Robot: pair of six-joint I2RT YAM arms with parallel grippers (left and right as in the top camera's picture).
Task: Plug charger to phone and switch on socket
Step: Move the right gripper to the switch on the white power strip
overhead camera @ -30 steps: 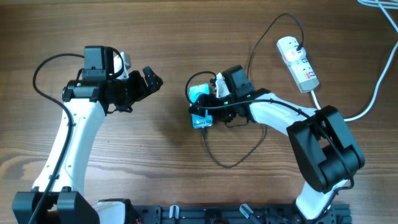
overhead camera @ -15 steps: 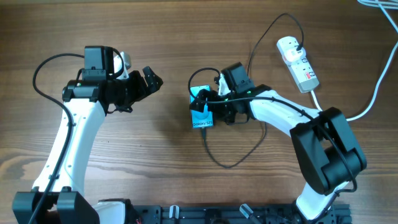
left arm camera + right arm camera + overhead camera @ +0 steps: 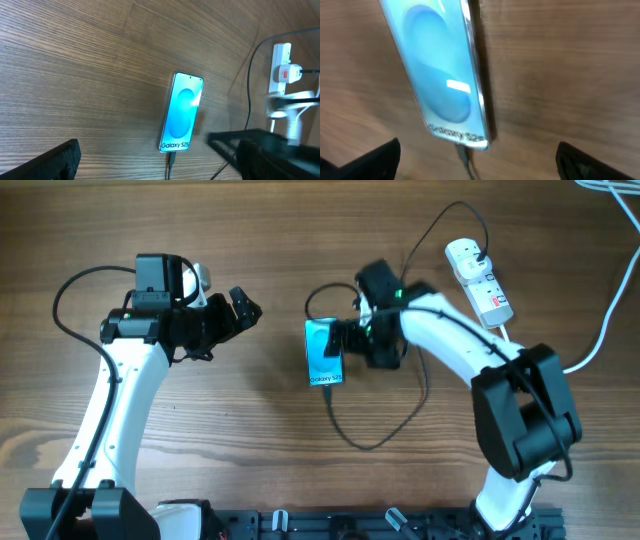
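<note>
HAZARDS, for you to watch:
- Right gripper [image 3: 352, 342], jaws spread and empty, sits just beside phone [image 3: 323, 352].
- Charger [image 3: 372, 442] loops under right arm [image 3: 455, 355]. Sweep toward socket [image 3: 479, 280] could snag it, yanking tip out or dragging phone.
- Off-centre press on switch could shove strip.
- Switch state too small to tell.

Left gripper [image 3: 243, 307]: spread, empty, well left.

ITEM: phone. Flat on table [image 3: 250, 430], centre, screen up. Cyan, lighter oval, white text strip at near end. Charger tip meets that end and looks seated.

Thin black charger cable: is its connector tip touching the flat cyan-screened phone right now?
Touching. The right wrist view shows the thin black charger cable running straight into the text-strip end of the cyan-screened phone, no gap.
</note>
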